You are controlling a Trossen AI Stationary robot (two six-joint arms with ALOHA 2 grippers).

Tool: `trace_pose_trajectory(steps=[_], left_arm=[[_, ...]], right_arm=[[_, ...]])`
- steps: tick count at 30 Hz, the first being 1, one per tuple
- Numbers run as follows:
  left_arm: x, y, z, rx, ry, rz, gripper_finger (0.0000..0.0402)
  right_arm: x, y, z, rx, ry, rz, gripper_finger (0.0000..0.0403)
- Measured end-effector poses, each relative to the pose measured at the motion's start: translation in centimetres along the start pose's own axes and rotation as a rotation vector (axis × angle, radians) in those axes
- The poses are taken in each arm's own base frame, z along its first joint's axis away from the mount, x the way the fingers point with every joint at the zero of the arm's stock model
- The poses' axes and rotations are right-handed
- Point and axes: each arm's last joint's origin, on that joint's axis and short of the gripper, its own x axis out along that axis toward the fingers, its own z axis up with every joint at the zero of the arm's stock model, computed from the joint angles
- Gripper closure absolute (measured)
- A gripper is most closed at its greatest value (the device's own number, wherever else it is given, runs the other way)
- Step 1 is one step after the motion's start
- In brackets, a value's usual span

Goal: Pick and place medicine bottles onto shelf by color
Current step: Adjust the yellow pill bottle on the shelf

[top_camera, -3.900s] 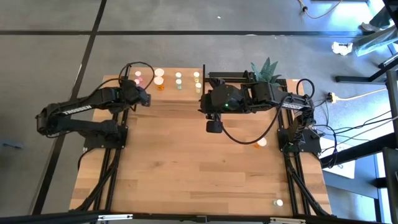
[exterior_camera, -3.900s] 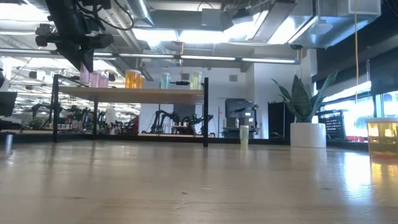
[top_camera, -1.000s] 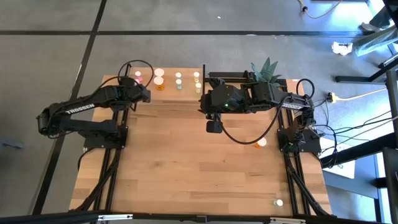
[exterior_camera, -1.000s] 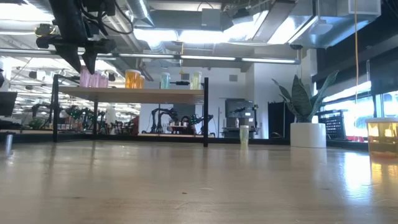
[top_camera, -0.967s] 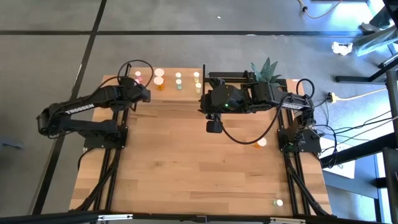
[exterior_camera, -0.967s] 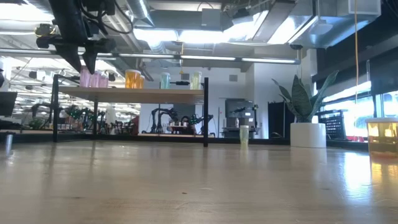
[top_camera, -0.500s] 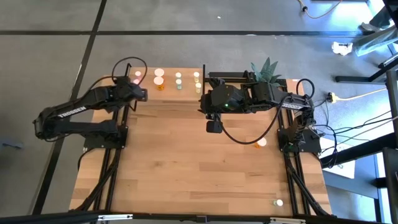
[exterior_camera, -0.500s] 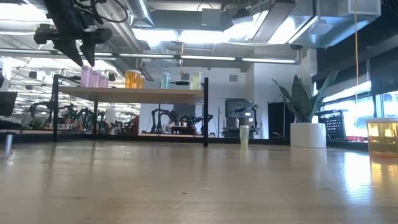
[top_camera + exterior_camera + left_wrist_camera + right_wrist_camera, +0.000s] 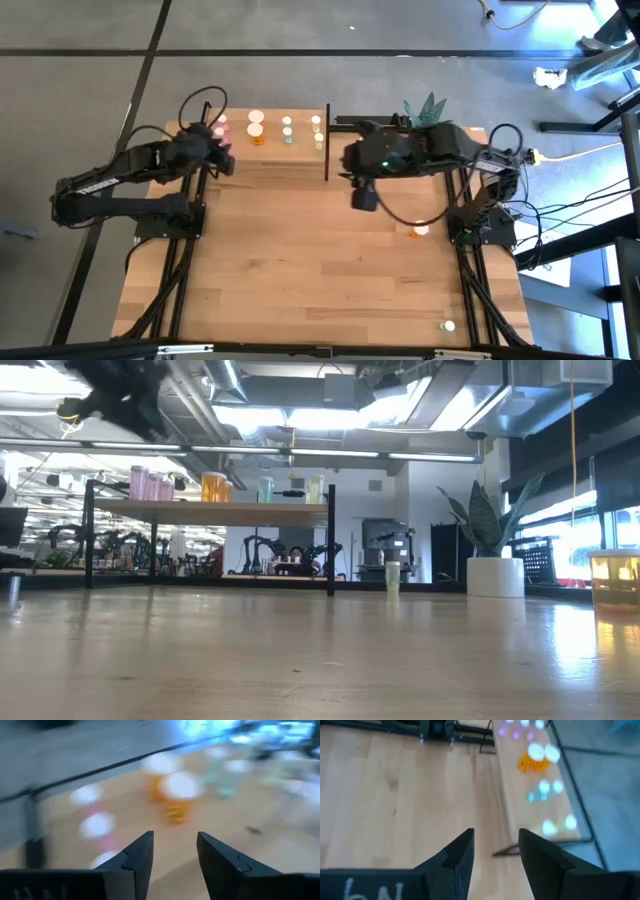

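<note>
The shelf point(image 9: 270, 135) stands at the table's far edge with medicine bottles grouped on it: pink point(image 9: 220, 126), orange point(image 9: 256, 130), green point(image 9: 287, 130), yellowish point(image 9: 317, 130). In the low view they stand in a row, pink point(image 9: 150, 486) to yellowish point(image 9: 314, 488). My left gripper point(image 9: 222, 160) hovers by the shelf's left end, above the pink bottles point(image 9: 97, 827), open and empty point(image 9: 175, 855). My right gripper point(image 9: 365, 196) hangs over the table just right of the shelf, open and empty point(image 9: 495, 850). An orange bottle point(image 9: 418, 231) stands on the table at the right.
A potted plant point(image 9: 428, 108) stands at the far right corner, its white pot point(image 9: 495, 576) showing in the low view. Another bottle point(image 9: 447, 325) stands near the front right corner. Cables hang off the table's right side. The broad middle of the tabletop point(image 9: 300, 270) is bare wood.
My left gripper has risen over the pink bottles, rolling as it went, with its fingers still apart. My right gripper has shifted toward the table's right edge. The bottles on the shelf have stayed put.
</note>
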Motion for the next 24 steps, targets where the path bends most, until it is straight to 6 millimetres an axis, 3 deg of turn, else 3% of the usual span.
trace_pose_trajectory(steps=[6,10,14,20,24], left_arm=[[-1.3,-1.9,0.6,0.234,-0.064,-0.362,0.0258],[-1.8,-3.4,0.8,0.299,-0.109,-0.514,0.0258],[-2.3,-4.9,0.7,0.32,-0.135,-0.608,0.0258],[-2.5,-7.0,-0.2,0.375,-0.105,-0.686,0.0258],[-2.7,-7.9,-0.8,0.387,-0.084,-0.696,0.0258]], right_arm=[[-2.4,-0.6,-2.3,0.081,0.149,0.06,0.0247],[-3.1,-0.4,-2.6,0.128,0.174,0.184,0.0247],[-4.0,0.3,-2.8,0.108,0.166,0.333,0.0247],[-5.9,-0.2,-3.5,0.161,0.137,0.283,0.0247],[-6.3,-0.4,-5.0,0.221,0.181,0.267,0.0247]])
